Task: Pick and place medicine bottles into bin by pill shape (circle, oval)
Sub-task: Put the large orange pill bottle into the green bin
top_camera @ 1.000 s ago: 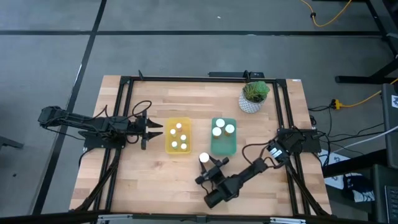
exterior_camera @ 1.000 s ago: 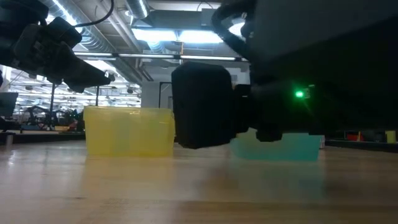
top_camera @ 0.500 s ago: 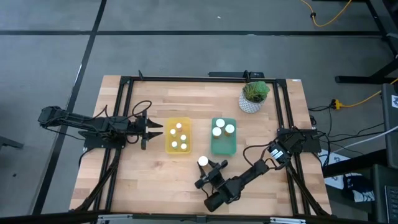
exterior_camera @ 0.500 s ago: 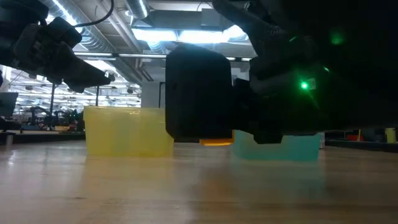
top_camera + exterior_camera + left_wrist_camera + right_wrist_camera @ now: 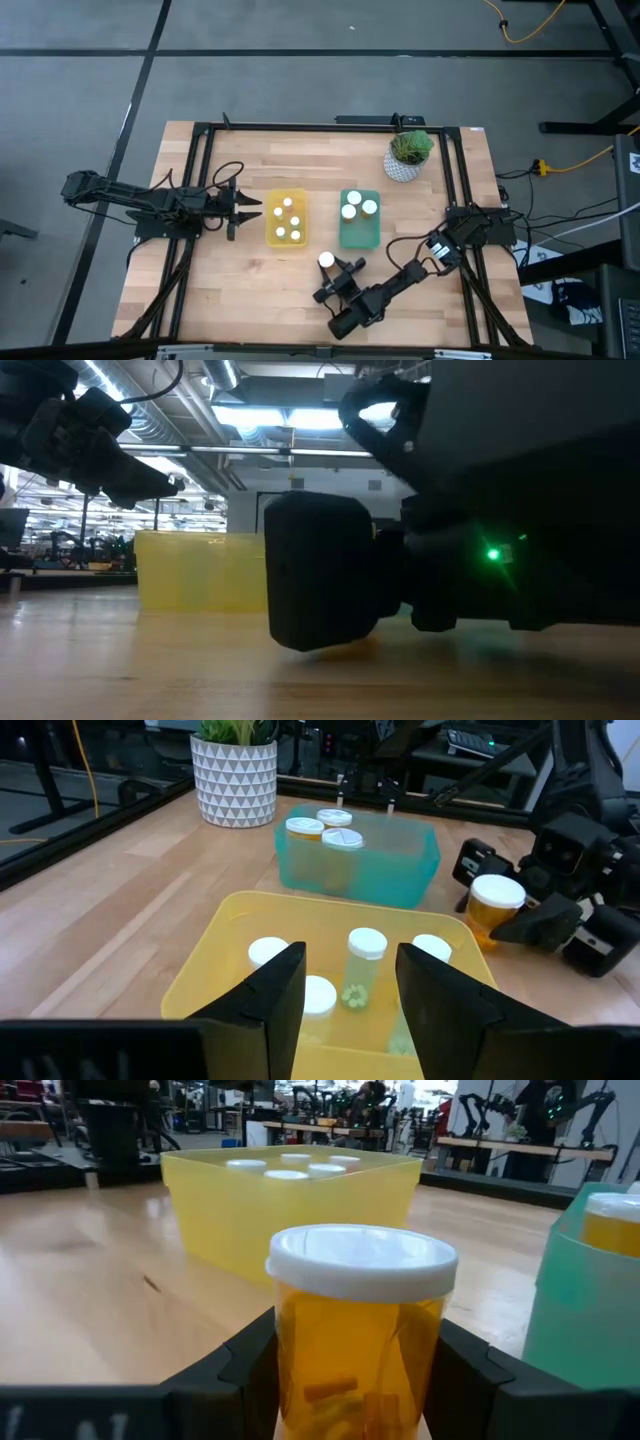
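An orange medicine bottle (image 5: 360,1330) with a white cap (image 5: 325,259) stands upright between the fingers of my right gripper (image 5: 330,268), near the table's front middle. It also shows in the left wrist view (image 5: 492,905). The yellow bin (image 5: 270,218) holds several white-capped bottles (image 5: 365,965). The green bin (image 5: 360,237) holds three bottles (image 5: 358,208). My left gripper (image 5: 250,210) is open and empty, just left of the yellow bin, fingers pointing over its left wall. My right gripper pinches the orange bottle's body (image 5: 290,1350) between its two fingers, just below the white cap. The fingers (image 5: 470,1370) come in about level from the table's near right side. The bottle stands upright, low at the table; whether its base rests there I cannot tell.
A white patterned pot with a green plant (image 5: 408,157) stands at the table's far right. A black frame (image 5: 200,180) runs round the tabletop. Bare wood lies in front of the yellow bin (image 5: 250,290).
My right gripper, shut on the orange bottle, has moved a little toward the table's near edge and then down close to the tabletop. The bottle has stayed upright.
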Robot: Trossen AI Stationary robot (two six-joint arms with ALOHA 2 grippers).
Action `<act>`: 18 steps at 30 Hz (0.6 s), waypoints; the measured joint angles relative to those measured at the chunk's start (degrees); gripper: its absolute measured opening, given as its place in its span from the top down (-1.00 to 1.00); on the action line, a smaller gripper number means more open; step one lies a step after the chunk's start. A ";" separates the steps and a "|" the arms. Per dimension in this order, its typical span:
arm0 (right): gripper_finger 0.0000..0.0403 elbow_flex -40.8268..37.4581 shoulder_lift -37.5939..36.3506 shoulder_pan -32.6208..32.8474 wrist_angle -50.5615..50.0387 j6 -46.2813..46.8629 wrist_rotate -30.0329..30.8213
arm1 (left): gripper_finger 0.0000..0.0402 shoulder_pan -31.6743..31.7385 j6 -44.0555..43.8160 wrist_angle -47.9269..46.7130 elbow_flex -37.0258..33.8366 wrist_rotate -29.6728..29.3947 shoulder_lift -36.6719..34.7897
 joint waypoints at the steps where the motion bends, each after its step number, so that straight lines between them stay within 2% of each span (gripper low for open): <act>1: 0.08 0.00 0.04 -0.19 -0.02 -0.02 0.23 | 0.25 0.02 0.00 0.00 0.02 0.02 0.00; 10: -0.05 0.00 0.04 -1.06 0.24 -0.11 -0.73 | 0.25 0.00 0.00 0.00 0.02 0.02 0.00; 18: -0.07 0.00 0.06 -1.02 0.22 -0.17 -1.12 | 0.25 0.00 0.00 0.00 0.01 0.01 0.00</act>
